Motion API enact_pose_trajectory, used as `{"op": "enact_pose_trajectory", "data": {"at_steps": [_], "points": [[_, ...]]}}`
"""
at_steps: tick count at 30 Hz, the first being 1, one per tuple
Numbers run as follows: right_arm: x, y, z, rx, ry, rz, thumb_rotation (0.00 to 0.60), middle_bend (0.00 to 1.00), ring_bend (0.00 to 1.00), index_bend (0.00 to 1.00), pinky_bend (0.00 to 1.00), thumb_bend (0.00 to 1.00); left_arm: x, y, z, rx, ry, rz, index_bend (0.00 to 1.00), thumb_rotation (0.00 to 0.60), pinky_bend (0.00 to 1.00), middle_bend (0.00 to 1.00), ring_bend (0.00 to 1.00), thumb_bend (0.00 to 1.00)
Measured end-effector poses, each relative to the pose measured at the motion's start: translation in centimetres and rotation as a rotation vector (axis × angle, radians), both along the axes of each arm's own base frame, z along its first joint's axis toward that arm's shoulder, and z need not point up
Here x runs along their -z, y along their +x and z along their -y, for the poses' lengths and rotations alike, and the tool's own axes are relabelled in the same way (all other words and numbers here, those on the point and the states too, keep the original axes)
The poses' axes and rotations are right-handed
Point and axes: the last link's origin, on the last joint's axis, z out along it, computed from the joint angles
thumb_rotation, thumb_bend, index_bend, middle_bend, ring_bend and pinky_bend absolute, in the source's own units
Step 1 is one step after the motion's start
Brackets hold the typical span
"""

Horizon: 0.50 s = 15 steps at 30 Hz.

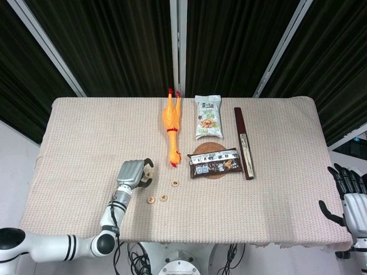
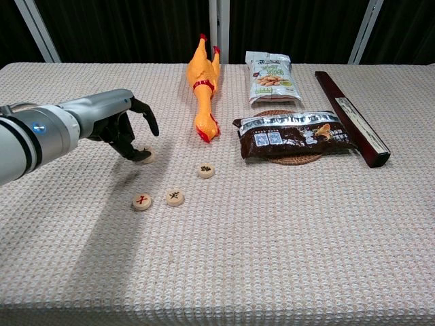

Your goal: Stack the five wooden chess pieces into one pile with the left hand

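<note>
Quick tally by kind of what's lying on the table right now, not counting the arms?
Wooden chess pieces in view: 4
Rubber chicken: 1
Snack packets: 2
Woven coaster: 1
Long dark box: 1
Total: 9

On the table (image 2: 340,238) we see three chess pieces lying apart toward the front left — two side by side (image 2: 142,201) (image 2: 175,197), a third (image 2: 206,170) behind and to their right. Further left, another piece (image 2: 145,155) sits under the left robot hand (image 2: 126,125). Behind them lies a rubber chicken (image 2: 204,85); to its right a snack bag (image 2: 272,77), a wrapped bar (image 2: 293,134) on a woven coaster (image 2: 293,160), then a long box (image 2: 350,117) — furthest right.
</note>
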Motion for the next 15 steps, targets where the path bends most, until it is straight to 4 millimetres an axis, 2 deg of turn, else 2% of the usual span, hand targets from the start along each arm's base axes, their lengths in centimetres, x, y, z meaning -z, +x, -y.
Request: {"op": "enact_pose_trajectory", "data": {"at_steps": [4, 15], "points": [[-0.2, 0.1, -0.2, -0.007, -0.007, 0.003, 0.6, 0.0, 0.0, 0.0, 0.0, 0.29, 0.2, 1.5, 0.7, 0.045, -0.022, 0.019, 0.39, 0.6, 1.0, 1.0, 1.0, 0.31], [-0.6, 0.4, -1.0, -0.042, -0.024, 0.014, 0.6, 0.0, 0.0, 0.0, 0.0, 0.29, 3.3, 4.0, 1.5, 0.109, -0.074, 0.052, 0.42, 0.6, 1.0, 1.0, 1.0, 0.31]]}}
